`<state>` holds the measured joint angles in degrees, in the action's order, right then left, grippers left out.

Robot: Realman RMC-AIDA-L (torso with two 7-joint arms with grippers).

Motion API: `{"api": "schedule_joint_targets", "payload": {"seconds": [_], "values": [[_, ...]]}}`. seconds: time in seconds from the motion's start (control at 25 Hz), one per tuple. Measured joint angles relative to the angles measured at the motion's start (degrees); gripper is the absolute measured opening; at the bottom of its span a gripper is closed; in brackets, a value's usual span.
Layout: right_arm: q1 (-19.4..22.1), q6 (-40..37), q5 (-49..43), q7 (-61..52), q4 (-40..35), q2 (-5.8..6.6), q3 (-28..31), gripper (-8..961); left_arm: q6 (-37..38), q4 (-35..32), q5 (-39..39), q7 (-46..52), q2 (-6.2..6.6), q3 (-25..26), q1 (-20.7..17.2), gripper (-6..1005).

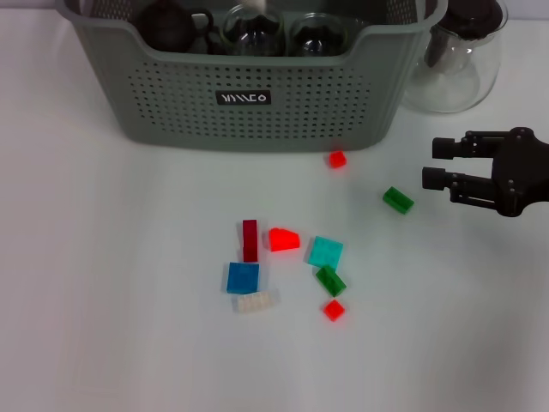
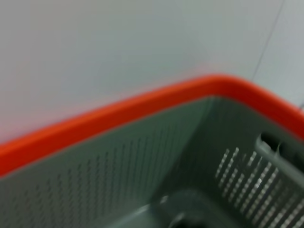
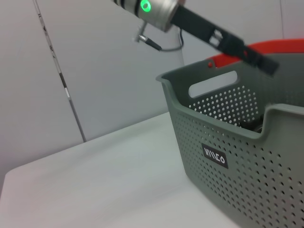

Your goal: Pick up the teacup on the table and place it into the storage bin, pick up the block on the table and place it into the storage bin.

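Note:
The grey-green storage bin (image 1: 257,112) stands at the back of the white table, and its perforated wall also shows in the right part of the right wrist view (image 3: 228,156). Inside it I see a clear glass teacup (image 1: 253,30), a second glass cup (image 1: 319,34) and a dark teapot (image 1: 167,26). Several blocks lie loose in front of the bin, among them a green block (image 1: 397,200) and a small red block (image 1: 336,159). My right gripper (image 1: 431,163) hovers open and empty just right of the green block. My left arm (image 3: 156,7) reaches over the bin; its wrist view looks down into the bin (image 2: 199,156).
A clear glass pitcher (image 1: 455,60) with a dark lid stands right of the bin. A cluster of blocks sits mid-table: dark red (image 1: 250,239), bright red (image 1: 284,239), teal (image 1: 325,251), blue (image 1: 243,277), white (image 1: 255,301), green (image 1: 329,280), red (image 1: 334,310).

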<state>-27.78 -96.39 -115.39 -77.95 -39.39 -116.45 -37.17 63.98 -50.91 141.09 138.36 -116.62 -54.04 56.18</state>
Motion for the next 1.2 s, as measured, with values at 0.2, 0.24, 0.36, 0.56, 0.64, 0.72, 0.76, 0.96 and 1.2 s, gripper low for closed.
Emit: {"api": "schedule_joint_targets", "payload": {"seconds": [0.2,0.24,0.36,0.56,0.64,0.72,0.76,0.96,1.2], "values": [[0.1,0.0,0.0,0.0,0.0,0.02,0.0,523,4.9,-10.0,-12.5,-3.3,-0.96,4.1,-7.1,439],[0.1,0.0,0.0,0.0,0.0,0.05,0.0,523,6.3,-11.5,-14.7,-3.7,-0.77,4.6,-8.5,439],[0.0,0.0,0.0,0.0,0.0,0.06,0.1,523,14.4,-14.8,-25.7,-9.1,-0.27,9.6,-13.4,438],[-0.3,0.0,0.0,0.0,0.0,0.00,0.0,523,35.2,-13.1,-50.7,-27.3,-0.66,19.7,-24.5,436],[-0.3,0.0,0.0,0.0,0.0,-0.01,0.1,524,41.7,-11.4,-55.2,-33.1,-0.32,20.5,-29.2,435],[-0.3,0.0,0.0,-0.1,0.0,0.00,0.1,524,44.6,-9.7,-55.1,-40.5,-0.84,20.3,-33.6,435],[-0.4,0.0,0.0,-0.1,0.0,-0.01,0.1,524,45.5,-8.7,-53.6,-45.2,-1.57,19.9,-35.7,434],[-0.9,0.0,0.0,-0.5,0.0,-0.01,0.1,524,43.0,-3.0,-38.8,-72.9,-7.25,15.6,-43.8,433],[-1.1,-0.1,0.0,-0.7,0.0,-0.09,0.2,524,34.0,13.0,-32.2,-87.9,-7.49,13.0,-43.1,430]]}}
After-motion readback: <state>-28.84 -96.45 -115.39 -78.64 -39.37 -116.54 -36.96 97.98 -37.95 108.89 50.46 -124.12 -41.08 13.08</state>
